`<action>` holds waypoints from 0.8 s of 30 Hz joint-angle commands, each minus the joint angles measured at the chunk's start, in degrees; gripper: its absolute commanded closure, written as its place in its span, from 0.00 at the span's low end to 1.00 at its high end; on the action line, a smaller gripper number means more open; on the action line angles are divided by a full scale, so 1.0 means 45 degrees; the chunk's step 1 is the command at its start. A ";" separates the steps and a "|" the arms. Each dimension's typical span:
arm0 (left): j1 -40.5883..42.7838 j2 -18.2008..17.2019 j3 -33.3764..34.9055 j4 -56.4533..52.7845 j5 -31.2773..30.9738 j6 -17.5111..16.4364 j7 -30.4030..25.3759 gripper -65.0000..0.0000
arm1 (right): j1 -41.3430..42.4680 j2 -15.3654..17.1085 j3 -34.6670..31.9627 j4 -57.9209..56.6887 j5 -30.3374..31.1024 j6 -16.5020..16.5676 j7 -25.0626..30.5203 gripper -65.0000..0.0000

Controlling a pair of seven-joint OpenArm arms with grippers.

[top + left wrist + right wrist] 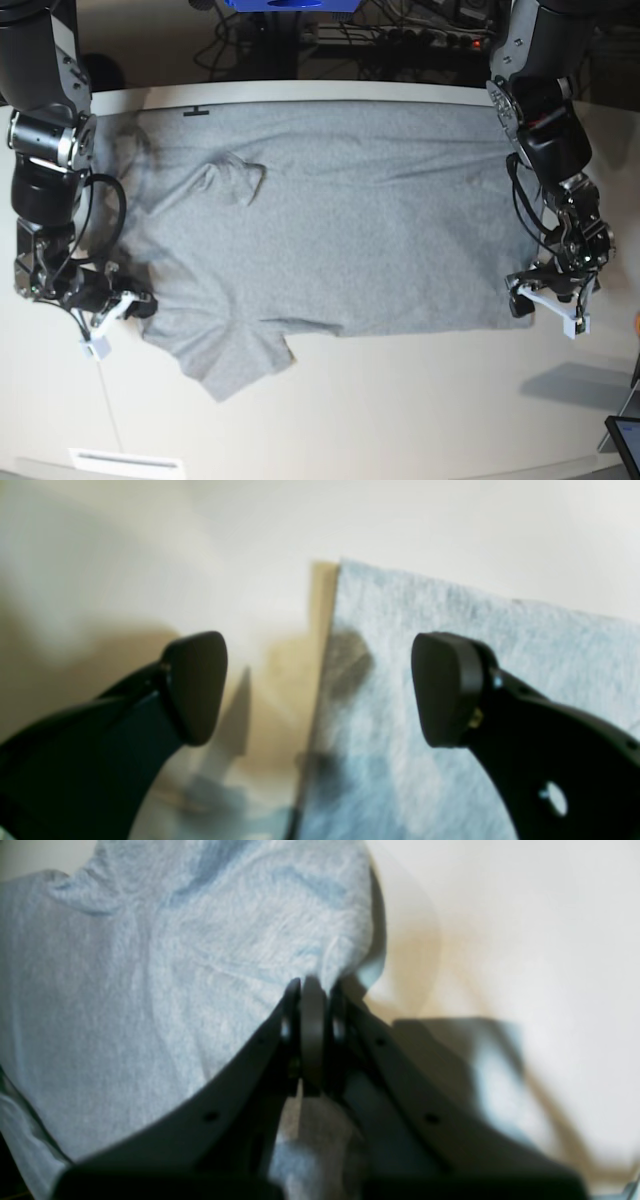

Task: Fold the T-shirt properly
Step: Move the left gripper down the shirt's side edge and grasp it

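The T-shirt (330, 230) is lying spread out plain side up across the middle of the white table (400, 420) in the base view, taking up most of the frame from the upper edge down to well below the centre. One sleeve is sticking out at the lower left, and another is flopping folded over onto the body at upper left.

The right arm is coming down the left side of the base frame, bending low so its gripper (135, 303) is sitting right at the shirt's left edge near that lower sleeve. In the right wrist view the right gripper (312, 990) is pinching its jaws fully together on a bunched bit of grey fabric, with the cloth puckering up around the tips in the centre of the frame.

The left arm is hanging down the right side of the base frame, elbow up near the top right corner, wrist pointing down toward the shirt's right edge. The left gripper (320, 680) is standing wide apart in its wrist view, holding nothing, one pad over bare table on the left and the other over the fabric on the right, with the shirt's straight edge running between them.
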 commanded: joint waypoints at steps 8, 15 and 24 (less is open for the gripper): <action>-0.1672 -0.0220 -0.0023 -0.1810 -0.0101 -0.0089 -0.0273 0.13 | 0.0270 0.0131 -0.0034 0.0098 -0.0098 -0.0007 -0.0149 1.00; -0.2610 -0.0474 -0.0023 -0.3510 -0.0101 -0.0089 -0.0312 0.13 | 0.0270 0.0131 -0.0034 0.0098 -0.0098 -0.0007 -0.0149 1.00; -0.2727 -0.0396 0.0153 -0.4740 -0.0042 -0.0030 -0.0820 0.13 | 0.0251 0.0150 -0.0034 0.0098 -0.0098 -0.0007 -0.0149 1.00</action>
